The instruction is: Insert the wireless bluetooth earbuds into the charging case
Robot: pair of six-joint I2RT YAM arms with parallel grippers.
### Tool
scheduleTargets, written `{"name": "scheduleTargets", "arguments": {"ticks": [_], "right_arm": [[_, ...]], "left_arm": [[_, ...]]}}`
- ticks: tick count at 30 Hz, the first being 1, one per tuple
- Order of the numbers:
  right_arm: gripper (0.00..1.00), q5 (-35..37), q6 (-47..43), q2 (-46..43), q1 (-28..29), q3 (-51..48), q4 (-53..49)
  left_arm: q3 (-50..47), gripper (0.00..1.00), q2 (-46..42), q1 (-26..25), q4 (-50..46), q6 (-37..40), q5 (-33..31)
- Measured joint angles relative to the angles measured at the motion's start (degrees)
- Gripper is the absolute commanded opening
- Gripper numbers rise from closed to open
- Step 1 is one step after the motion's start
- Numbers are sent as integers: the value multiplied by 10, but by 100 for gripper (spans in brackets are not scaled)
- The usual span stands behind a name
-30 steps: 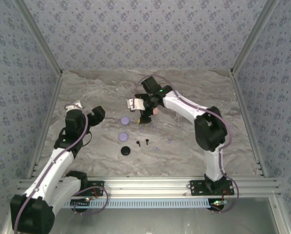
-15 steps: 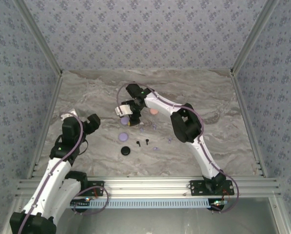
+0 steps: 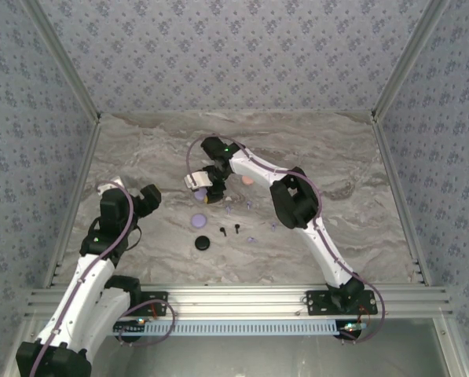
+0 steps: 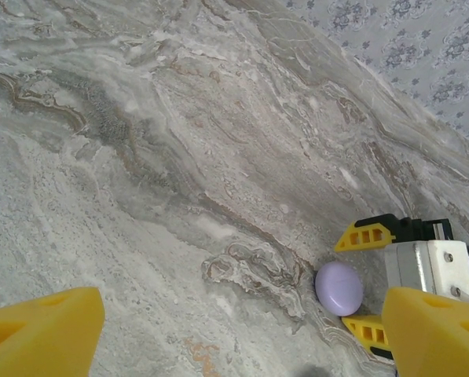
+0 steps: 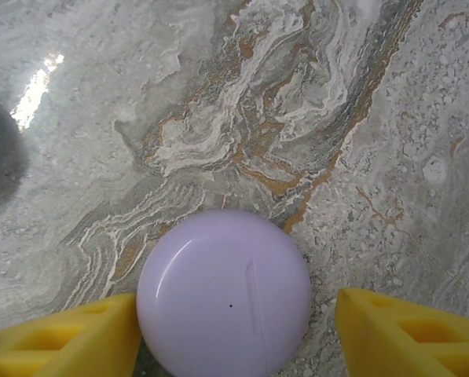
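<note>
A round lilac charging case (image 5: 224, 290) lies flat on the marble between the yellow fingers of my right gripper (image 5: 234, 338), which is open. Its left finger (image 5: 61, 338) touches the case and its right finger (image 5: 411, 334) stands a little off it. From above, my right gripper (image 3: 204, 192) sits left of centre. My left gripper (image 3: 148, 196) is open and empty, apart to the left, and looks across at the same lilac case (image 4: 339, 287). Two black earbuds (image 3: 222, 231) and several lilac earbuds (image 3: 251, 239) lie loose nearer the front.
A second lilac disc (image 3: 199, 221), a black disc (image 3: 202, 243) and a pink disc (image 3: 248, 180) lie around the centre. Patterned walls close the table (image 3: 140, 149) on three sides. Bare marble stretches to the far left and right.
My right arm swung left from the pink disc to the lilac case, and its fingers have narrowed around it. My left arm drew back a little to the left.
</note>
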Motion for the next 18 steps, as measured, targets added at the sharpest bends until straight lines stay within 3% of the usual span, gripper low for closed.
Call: {"name": "scheduleTargets", "arguments": {"ticks": [13, 18], "right_arm": [[52, -18, 23, -2, 2, -8, 2], [51, -36, 78, -83, -9, -134, 80]], "left_arm": [[0, 90, 7, 0, 3, 0, 9], [-8, 88, 8, 0, 46, 0, 63]]}}
